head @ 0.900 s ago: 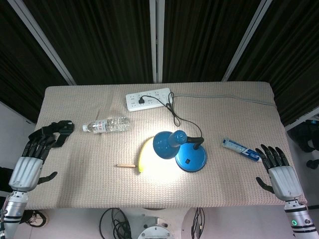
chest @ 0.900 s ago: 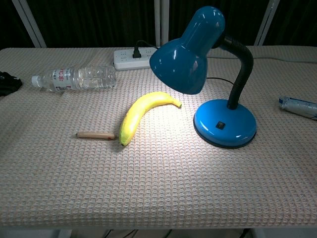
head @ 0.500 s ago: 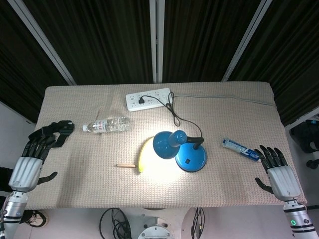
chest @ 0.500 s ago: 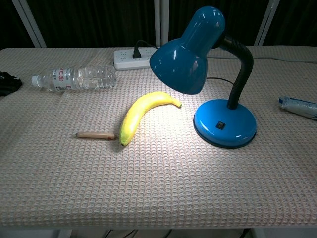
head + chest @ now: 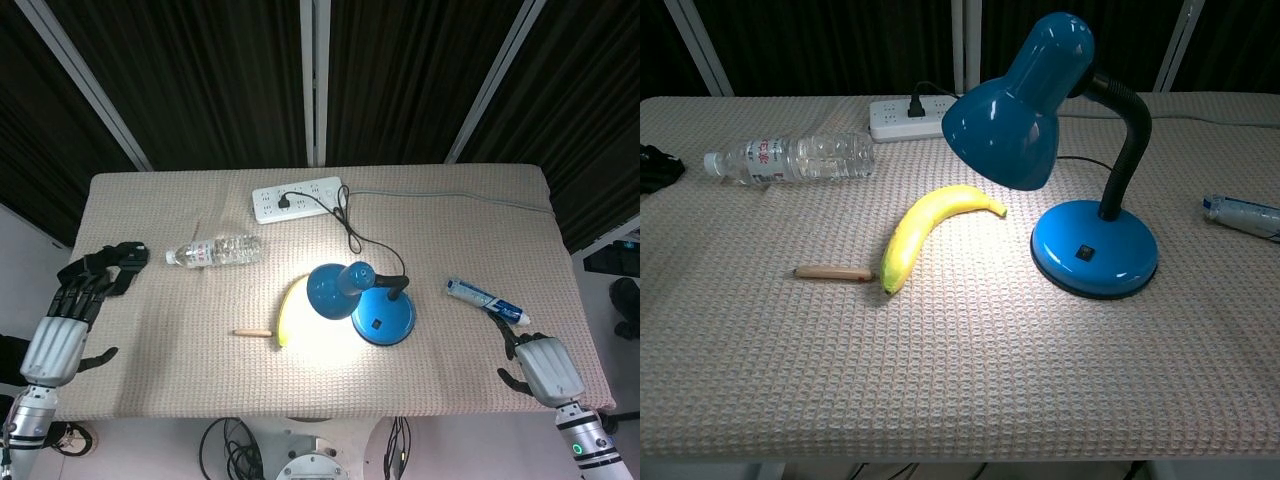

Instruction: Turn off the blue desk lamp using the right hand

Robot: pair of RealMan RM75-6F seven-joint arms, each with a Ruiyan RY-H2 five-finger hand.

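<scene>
The blue desk lamp (image 5: 380,318) stands right of the table's middle and is lit, with a bright patch under its shade (image 5: 1012,112). A small black switch (image 5: 1086,254) sits on the front of its round base (image 5: 1095,250). My right hand (image 5: 540,366) hovers at the table's front right corner, well to the right of the base. It holds nothing and its dark fingers (image 5: 510,340) point toward the table; the chest view does not show it. My left hand (image 5: 68,318) hovers at the left edge, holding nothing, its fingers stretched toward a black object (image 5: 118,260).
A banana (image 5: 925,230) lies just left of the lamp, with a short wooden stick (image 5: 832,272) beside it. A water bottle (image 5: 795,157) lies at the back left, and a white power strip (image 5: 297,200) holds the lamp's plug. A toothpaste tube (image 5: 485,298) lies between the lamp and my right hand.
My right hand has shifted left and toward the table's front edge, and its fingers look shorter than before. The left hand and the lamp are unchanged.
</scene>
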